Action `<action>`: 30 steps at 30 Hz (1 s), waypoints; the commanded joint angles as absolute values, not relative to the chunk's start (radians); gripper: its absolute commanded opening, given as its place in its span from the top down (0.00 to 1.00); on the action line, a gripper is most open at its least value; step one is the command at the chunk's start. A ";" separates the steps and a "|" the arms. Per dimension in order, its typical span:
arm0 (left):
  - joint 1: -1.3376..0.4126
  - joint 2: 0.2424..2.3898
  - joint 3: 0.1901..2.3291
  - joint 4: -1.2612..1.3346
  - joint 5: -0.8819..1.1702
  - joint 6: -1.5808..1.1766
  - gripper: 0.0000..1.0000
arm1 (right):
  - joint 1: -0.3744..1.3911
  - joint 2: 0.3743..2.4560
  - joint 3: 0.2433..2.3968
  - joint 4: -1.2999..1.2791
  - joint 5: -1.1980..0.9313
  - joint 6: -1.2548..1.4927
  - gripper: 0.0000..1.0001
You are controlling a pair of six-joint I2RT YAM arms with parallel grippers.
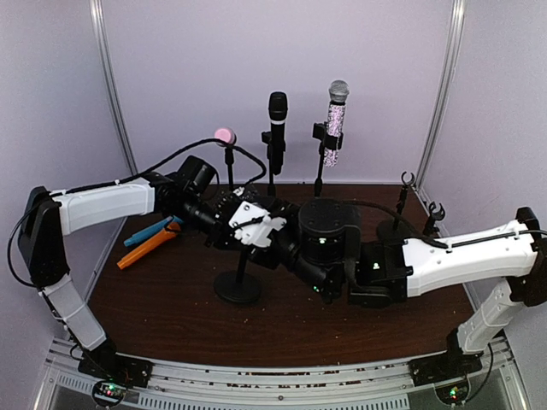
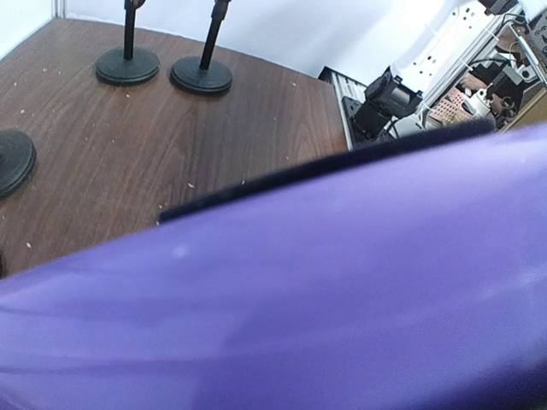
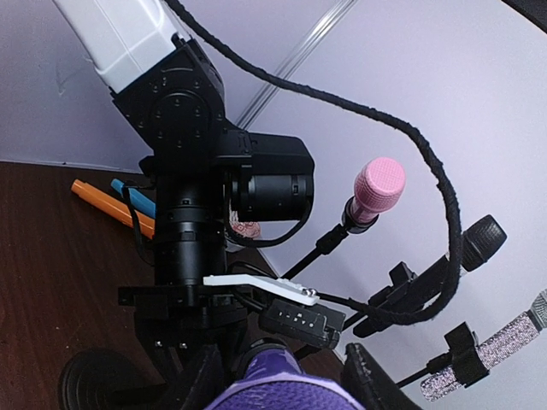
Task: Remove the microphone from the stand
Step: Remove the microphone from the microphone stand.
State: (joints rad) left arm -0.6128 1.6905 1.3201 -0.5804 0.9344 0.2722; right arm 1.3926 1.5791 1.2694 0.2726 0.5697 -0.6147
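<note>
I see the smooth purple microphone [image 3: 278,389] mid-desk over the black round-base stand [image 1: 237,286], between both arms. The right gripper [image 3: 286,374] has a finger pressed on either side, pinching it. The left gripper [image 1: 251,243] is right against it. Purple fills the lower half of that wrist view, so I can't tell its jaws.
</note>
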 commanded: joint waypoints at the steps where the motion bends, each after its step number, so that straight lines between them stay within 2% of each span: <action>1: -0.557 1.745 1.350 -0.504 0.837 0.218 1.00 | 1.481 1.465 1.264 0.343 0.588 -0.668 1.00; 19: -0.608 1.889 1.463 -0.333 0.763 0.191 1.00 | 1.565 1.290 1.201 0.318 0.760 -0.646 1.00; 28: -0.645 1.906 1.451 -0.048 0.797 0.100 1.00 | 1.566 1.177 1.116 0.297 0.842 -0.559 1.00; 30: -0.644 1.922 1.450 -0.025 0.814 0.085 0.83 | 1.565 1.162 1.107 0.293 0.851 -0.547 1.00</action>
State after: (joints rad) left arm -0.6514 1.9095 1.4342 -0.2295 0.7532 0.1471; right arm 1.5646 1.2098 1.1240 0.2882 0.7944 -0.5949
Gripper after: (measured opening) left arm 0.217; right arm 0.452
